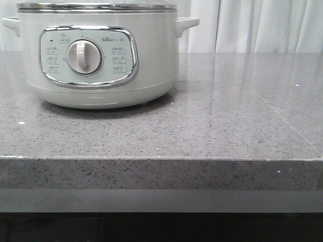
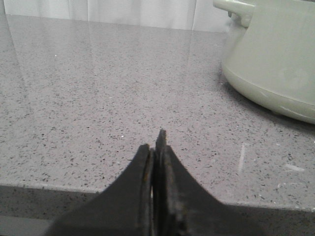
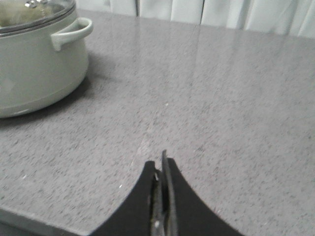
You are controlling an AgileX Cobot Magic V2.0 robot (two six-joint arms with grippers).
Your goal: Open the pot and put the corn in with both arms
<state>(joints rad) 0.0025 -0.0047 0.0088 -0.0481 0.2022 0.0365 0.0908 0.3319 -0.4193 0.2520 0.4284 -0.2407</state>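
Lidded pot [image 1: 101, 55], "Bear" above its dial [image 1: 84, 56]; left tool [image 2: 158, 142] and right tool [image 3: 161, 162] both pressed together, empty.

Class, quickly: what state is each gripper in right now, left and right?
Left gripper: closed, holding nothing, above the counter.
Right gripper: closed, holding nothing.

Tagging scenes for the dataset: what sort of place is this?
Probably a kitchen-style counter, perhaps staged: a speckled grey stone countertop, an electric cooker pot with its lid on, and white curtains behind.
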